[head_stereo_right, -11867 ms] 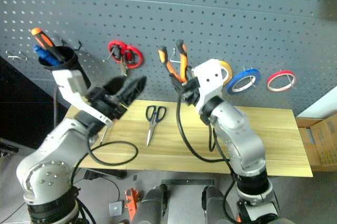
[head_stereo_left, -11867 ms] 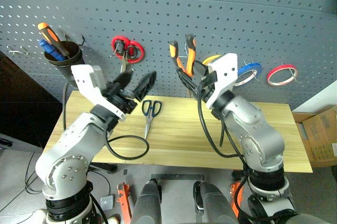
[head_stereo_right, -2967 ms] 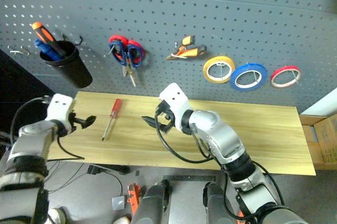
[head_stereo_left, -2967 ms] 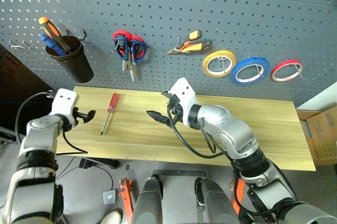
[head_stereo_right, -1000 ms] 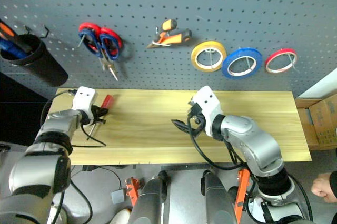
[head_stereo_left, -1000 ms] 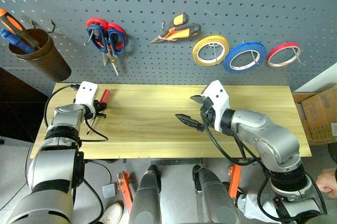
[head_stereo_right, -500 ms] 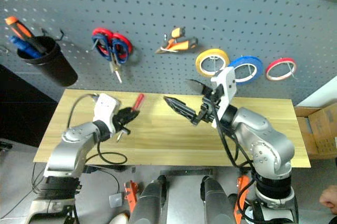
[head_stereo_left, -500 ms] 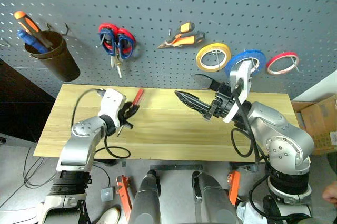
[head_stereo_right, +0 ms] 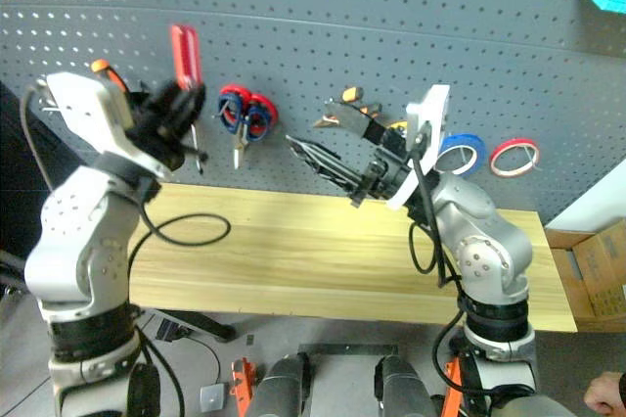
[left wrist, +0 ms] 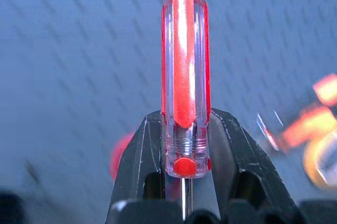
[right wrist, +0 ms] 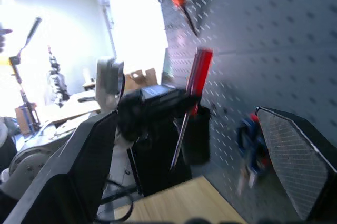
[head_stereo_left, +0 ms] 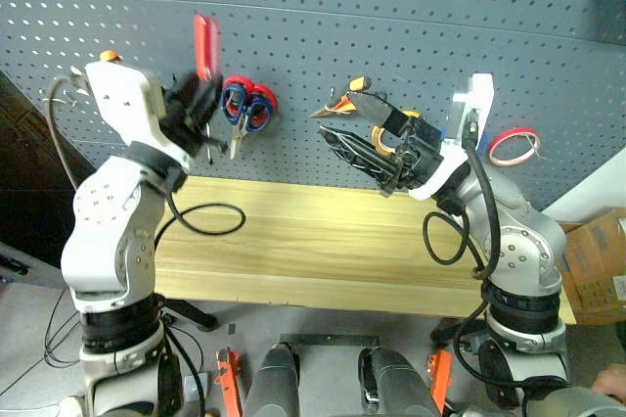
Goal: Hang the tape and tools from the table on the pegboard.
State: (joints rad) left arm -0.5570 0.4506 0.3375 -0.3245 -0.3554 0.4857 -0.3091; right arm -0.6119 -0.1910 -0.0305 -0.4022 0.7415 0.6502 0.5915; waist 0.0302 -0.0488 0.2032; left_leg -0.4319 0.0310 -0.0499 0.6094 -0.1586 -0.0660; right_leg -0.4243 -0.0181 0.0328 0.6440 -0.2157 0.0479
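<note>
Even, bright light is falling on the pegboard [head_stereo_left: 391, 6], whose hole rows are bowing toward the edges. Behind the left pincer [left wrist: 184, 145] the background is smearing into blur; beyond the right pincer [right wrist: 184, 145] a glaring white area is washing out detail.

Silver-grey jointed arms, white wrist housings, looped black cables; black, apparently ribbed left pincer [head_stereo_left: 201, 104] fingers.

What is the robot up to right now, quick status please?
Left gripper shut on red-handled screwdriver, handle up, raised before pegboard. Right gripper open, empty. Table bare of tools. Nothing in the way.
</note>
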